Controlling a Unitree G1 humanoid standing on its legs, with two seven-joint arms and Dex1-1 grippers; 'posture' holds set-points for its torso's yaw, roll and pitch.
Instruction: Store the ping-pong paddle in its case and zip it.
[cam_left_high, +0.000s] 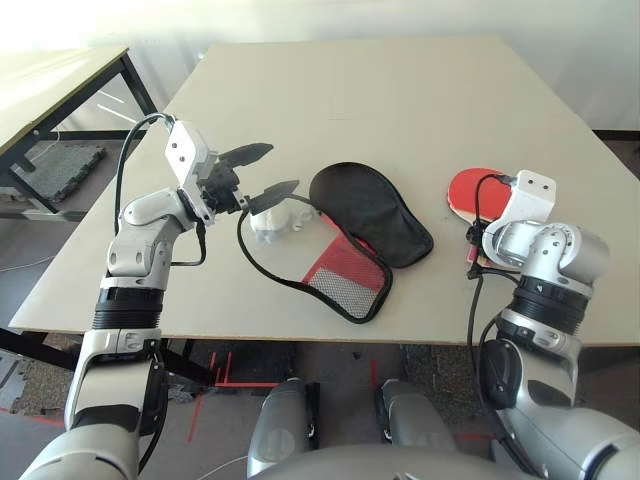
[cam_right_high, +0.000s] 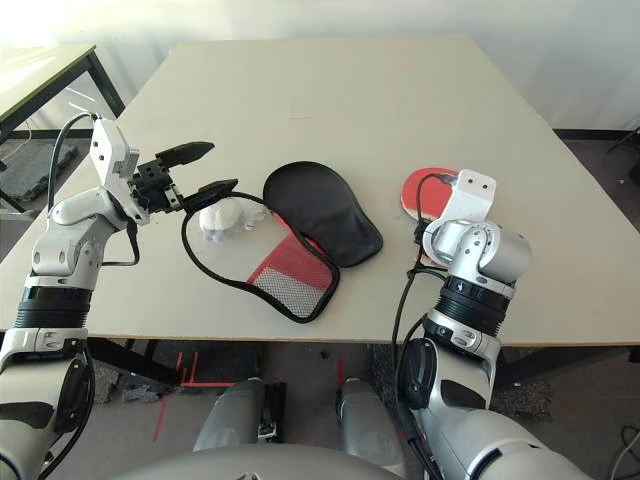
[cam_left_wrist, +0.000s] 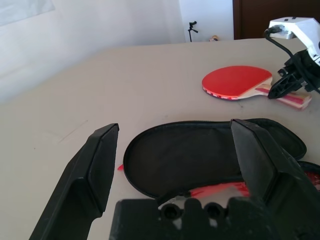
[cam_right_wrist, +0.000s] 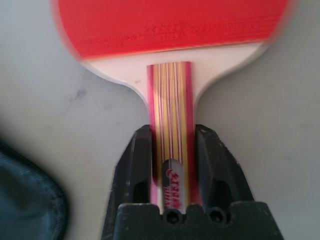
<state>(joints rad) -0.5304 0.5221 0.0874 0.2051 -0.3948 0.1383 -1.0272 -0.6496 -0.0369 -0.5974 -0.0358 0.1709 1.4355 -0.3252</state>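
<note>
The ping-pong paddle (cam_left_high: 468, 188) lies flat on the table at the right, red face up. In the right wrist view its striped wooden handle (cam_right_wrist: 170, 150) sits between the two black fingers of my right gripper (cam_right_wrist: 170, 131), which press on both sides of it. The case (cam_left_high: 372, 212) lies open at mid-table, its black flap spread and its red side with the mesh pocket (cam_left_high: 345, 280) toward the front. A clear bag of white balls rests at its left. My left gripper (cam_left_high: 281, 168) hovers open just above the bag, holding nothing.
The pale table (cam_left_high: 400, 90) has free room behind the case and the paddle. The case's black zip edge (cam_left_high: 258, 264) loops out to the left. A second table (cam_left_high: 60, 80) stands off to the far left, beyond a gap.
</note>
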